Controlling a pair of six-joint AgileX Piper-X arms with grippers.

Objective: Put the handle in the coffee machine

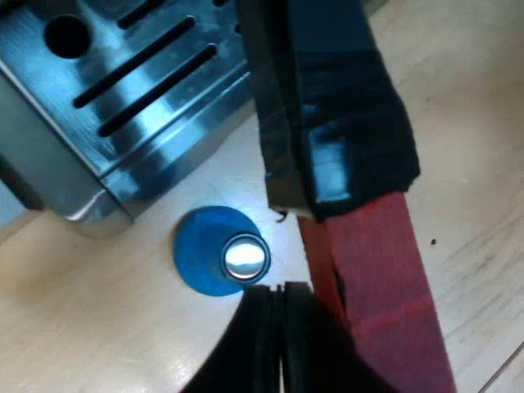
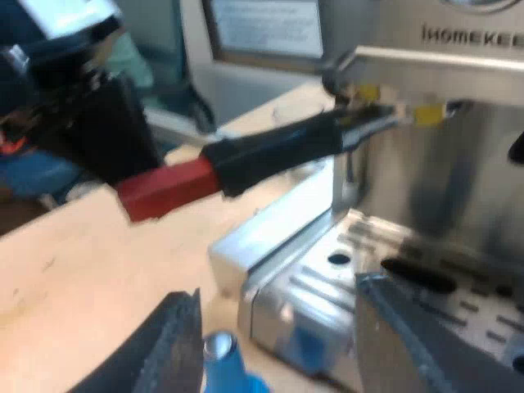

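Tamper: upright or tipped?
Upright. The blue tamper stands on the table beside the machine's drip tray; the left wrist view looks straight down on its round shiny top.

The left wrist view looks straight down from close above the handle (image 1: 344,155), taking in the table (image 1: 82,327), the blue tamper (image 1: 201,254) and a corner of the drip tray (image 1: 139,90). The right wrist view sits low over the table, facing the espresso machine (image 2: 442,164) from nearby. Both views share the handle, the blue tamper and the drip tray.
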